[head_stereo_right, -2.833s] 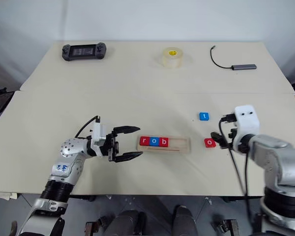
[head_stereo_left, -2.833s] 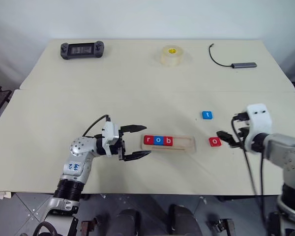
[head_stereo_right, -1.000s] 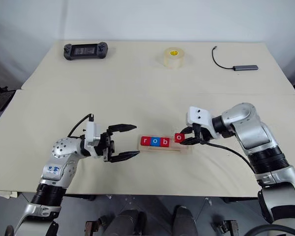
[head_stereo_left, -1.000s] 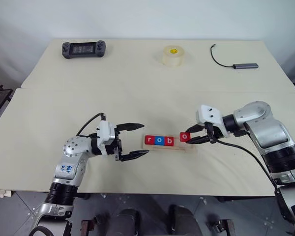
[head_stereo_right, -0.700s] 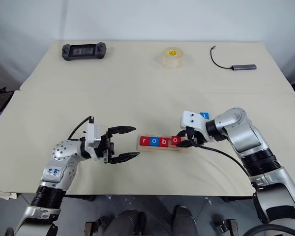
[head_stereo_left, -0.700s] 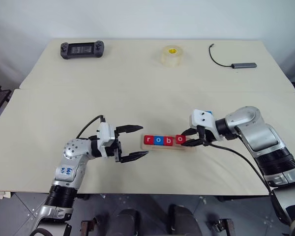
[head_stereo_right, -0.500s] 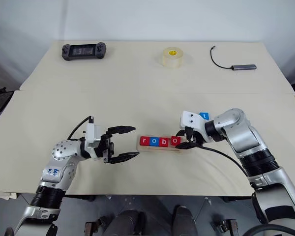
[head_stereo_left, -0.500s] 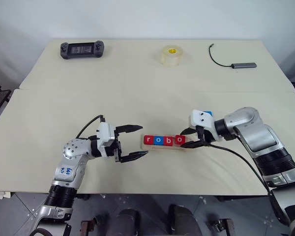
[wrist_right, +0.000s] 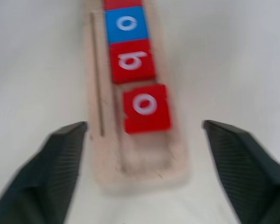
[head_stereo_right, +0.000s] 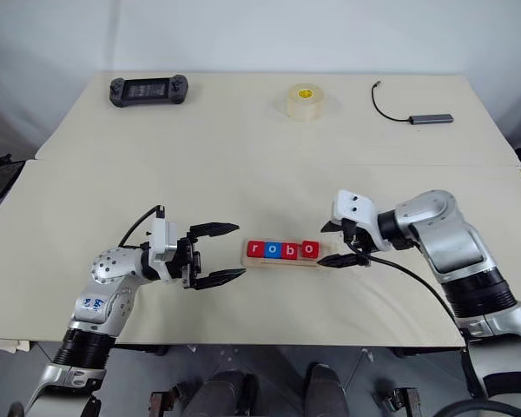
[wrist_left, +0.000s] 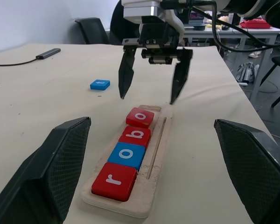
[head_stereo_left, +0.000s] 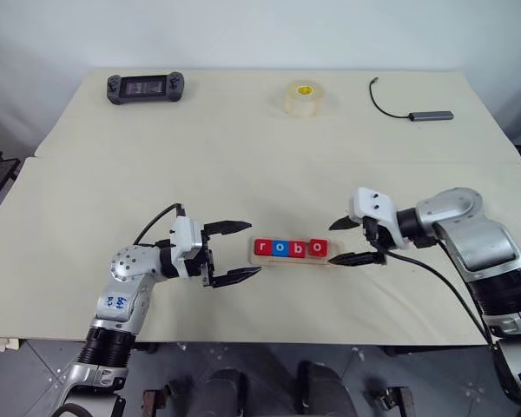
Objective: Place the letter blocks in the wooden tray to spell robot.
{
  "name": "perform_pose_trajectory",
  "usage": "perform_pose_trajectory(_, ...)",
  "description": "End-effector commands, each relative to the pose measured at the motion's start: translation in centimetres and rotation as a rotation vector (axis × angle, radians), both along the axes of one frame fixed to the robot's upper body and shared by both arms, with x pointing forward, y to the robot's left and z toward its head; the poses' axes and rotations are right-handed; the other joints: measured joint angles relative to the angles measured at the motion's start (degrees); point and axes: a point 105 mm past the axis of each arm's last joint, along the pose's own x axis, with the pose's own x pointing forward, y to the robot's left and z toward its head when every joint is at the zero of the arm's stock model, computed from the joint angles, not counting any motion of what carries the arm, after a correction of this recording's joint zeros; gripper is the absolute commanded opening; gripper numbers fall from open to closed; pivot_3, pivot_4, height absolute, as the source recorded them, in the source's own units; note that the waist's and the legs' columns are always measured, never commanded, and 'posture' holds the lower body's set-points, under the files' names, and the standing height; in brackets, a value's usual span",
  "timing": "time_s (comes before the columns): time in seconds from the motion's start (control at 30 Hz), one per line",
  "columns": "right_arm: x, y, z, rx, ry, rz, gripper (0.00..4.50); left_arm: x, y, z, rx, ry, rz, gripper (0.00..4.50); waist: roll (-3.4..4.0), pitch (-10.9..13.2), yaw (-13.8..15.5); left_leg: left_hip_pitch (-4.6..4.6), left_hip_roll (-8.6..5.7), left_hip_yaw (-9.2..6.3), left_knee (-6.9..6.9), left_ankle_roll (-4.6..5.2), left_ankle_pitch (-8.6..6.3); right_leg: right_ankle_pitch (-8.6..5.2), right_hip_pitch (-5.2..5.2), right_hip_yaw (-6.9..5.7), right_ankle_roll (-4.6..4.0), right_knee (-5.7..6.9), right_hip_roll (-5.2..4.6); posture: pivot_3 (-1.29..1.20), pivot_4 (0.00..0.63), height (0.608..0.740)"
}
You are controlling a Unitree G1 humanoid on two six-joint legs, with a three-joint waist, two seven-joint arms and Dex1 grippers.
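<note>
head eyes: looking forward and down over the whole table [head_stereo_left: 243, 156], set side by side, sharing it all | left wrist: sitting low and close, facing along the tray [wrist_left: 130, 182] | right wrist: looking down, very near, on the same tray from its other end

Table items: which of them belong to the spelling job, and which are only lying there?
Job: wooden tray; blocks r, o, b, o in it; blue t block on the table.
Lying about: game controller, tape roll, cable with adapter.
</note>
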Motion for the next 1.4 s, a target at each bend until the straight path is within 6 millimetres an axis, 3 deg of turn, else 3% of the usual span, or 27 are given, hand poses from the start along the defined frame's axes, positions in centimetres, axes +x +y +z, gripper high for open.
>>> perform_pose_trajectory(0.03, 0.5, -0.9, 0.3, -0.007, -0.053, -0.038, 2.88, -0.1, 0.4, 0.5, -0.008, -0.028, 0.003, 4.5, 0.0, 0.0, -0.03, 0.0, 0.0, 0.01, 0.0, 0.0, 0.0, 0.0, 0.0, 0.0, 0.0, 0.0, 0.0, 0.0, 0.15, 0.74)
perform_pose_trajectory(0.3, 1.6, 0.4, -0.1, -0.001, -0.114, -0.016, 0.05, -0.1, 0.5, 0.2, 0.023, -0.03, 0.003, 4.5, 0.0, 0.0, -0.09, 0.0, 0.0, 0.01, 0.0, 0.0, 0.0, 0.0, -0.01, 0.0, 0.0, 0.01, 0.0, 0.0, 0.15, 0.74)
perform_pose_trajectory(0.6, 1.0, 2.3, -0.4, -0.009, -0.115, 0.044, 0.05, -0.1, 0.7, 0.2, 0.018, -0.026, 0.015, 4.5, 0.0, 0.0, 0.0, 0.0, -0.01, 0.0, 0.0, 0.0, 0.0, 0.0, -0.01, 0.0, 0.0, 0.01, 0.0, 0.0, 0.15, 0.74)
perform_pose_trajectory(0.8, 0.9, 2.3, -0.3, -0.01, -0.118, 0.034, 0.05, -0.1, 0.7, 0.2, 0.017, -0.026, 0.016, 4.5, 0.0, 0.0, -0.07, 0.0, 0.0, 0.01, 0.0, 0.0, 0.0, 0.0, -0.01, 0.0, 0.0, 0.01, 0.01, 0.0, 0.15, 0.74)
perform_pose_trajectory(0.97, 0.5, -0.6, 0.1, -0.021, -0.113, -0.027, 0.05, -0.2, 0.7, 0.2, 0.013, -0.025, 0.013, 4.5, 0.0, 0.0, 0.32, 0.0, -0.02, -0.01, 0.0, 0.0, 0.0, 0.0, 0.0, 0.0, 0.0, 0.0, -0.01, 0.0, 0.15, 0.74)
perform_pose_trajectory(1.2, -0.5, -2.1, 0.1, 0.019, -0.114, -0.086, 0.05, -0.2, 0.7, 0.2, 0.012, -0.026, 0.009, 4.5, 0.0, 0.0, 0.03, 0.0, 0.01, 0.01, 0.0, 0.0, 0.0, 0.0, 0.0, 0.0, 0.0, 0.01, 0.01, 0.0, 0.15, 0.74)
perform_pose_trajectory(1.3, -1.3, -3.7, 0.5, 0.097, -0.128, -0.169, 0.6, -0.2, 0.8, 0.2, 0.011, -0.027, 0.013, 4.5, 0.0, 0.0, 0.23, 0.0, 0.01, 0.01, -0.01, 0.0, 0.0, 0.0, 0.0, 0.0, 0.0, 0.01, 0.01, 0.0, 0.15, 0.74)
perform_pose_trajectory(1.4, -3.1, -6.2, 0.4, 0.144, -0.21, -0.259, 1.66, -0.2, 1.3, 0.0, 0.012, -0.023, 0.03, 4.5, -0.04, -0.02, 1.46, -0.01, -0.01, -0.01, -0.02, 0.0, 0.0, 0.0, 0.03, -0.02, 0.0, -0.04, -0.01, 0.0, 0.15, 0.74)
